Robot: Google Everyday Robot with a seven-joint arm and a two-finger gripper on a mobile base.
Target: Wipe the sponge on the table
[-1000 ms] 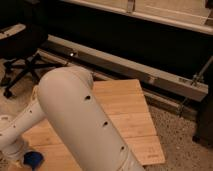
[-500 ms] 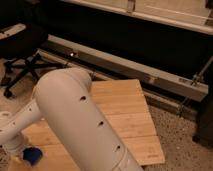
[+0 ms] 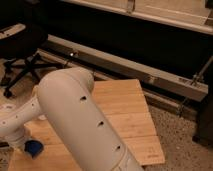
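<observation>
The small bright blue sponge lies on the near left part of the table, a low table with a light tan plank top. My gripper is at the lower left, right against the sponge, at the end of the white wrist. The sponge shows only partly past the wrist. My thick white arm crosses the foreground and hides much of the table's near side.
A black office chair with a wheeled base stands at the left behind the table. A long metal rail runs along the dark wall behind. Speckled floor lies to the right of the table.
The sponge and the wrist beside it have shifted a little farther onto the table, away from the near edge. The arm's elbow moved slightly with them.
</observation>
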